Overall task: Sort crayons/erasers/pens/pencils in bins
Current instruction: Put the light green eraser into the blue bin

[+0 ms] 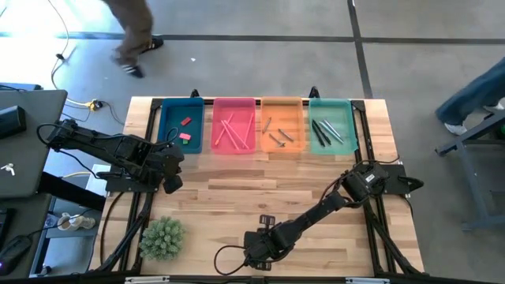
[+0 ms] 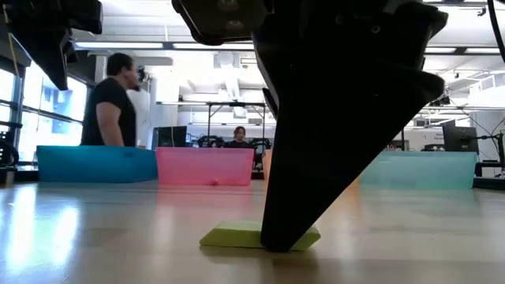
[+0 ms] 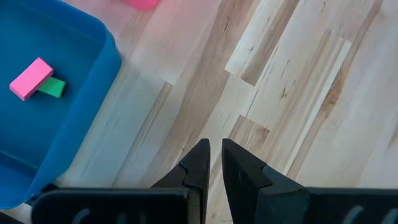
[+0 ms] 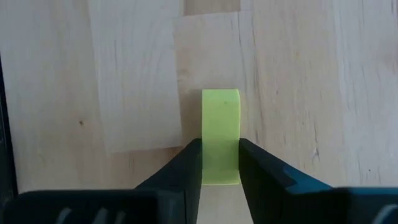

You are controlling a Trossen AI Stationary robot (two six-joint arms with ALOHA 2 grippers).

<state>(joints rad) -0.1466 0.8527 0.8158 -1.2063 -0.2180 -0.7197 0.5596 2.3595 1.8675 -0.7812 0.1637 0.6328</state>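
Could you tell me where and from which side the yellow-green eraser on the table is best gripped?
Grip the yellow-green eraser across its narrow width, on the two long side faces, coming straight down from above. It lies flat on the table, so only those thin sides are graspable. The right gripper already straddles it that way.

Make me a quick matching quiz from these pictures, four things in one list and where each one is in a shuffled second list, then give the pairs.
Things:
1. yellow-green eraser
2. pink eraser
3. long pink-red sticks
4. left tool

Places:
A. in the pink bin
B. above bare wood beside the blue bin, fingers almost shut
C. on the table between the right tool's fingers
D. in the blue bin, against a green eraser

Pairs: 1-C, 2-D, 3-A, 4-B
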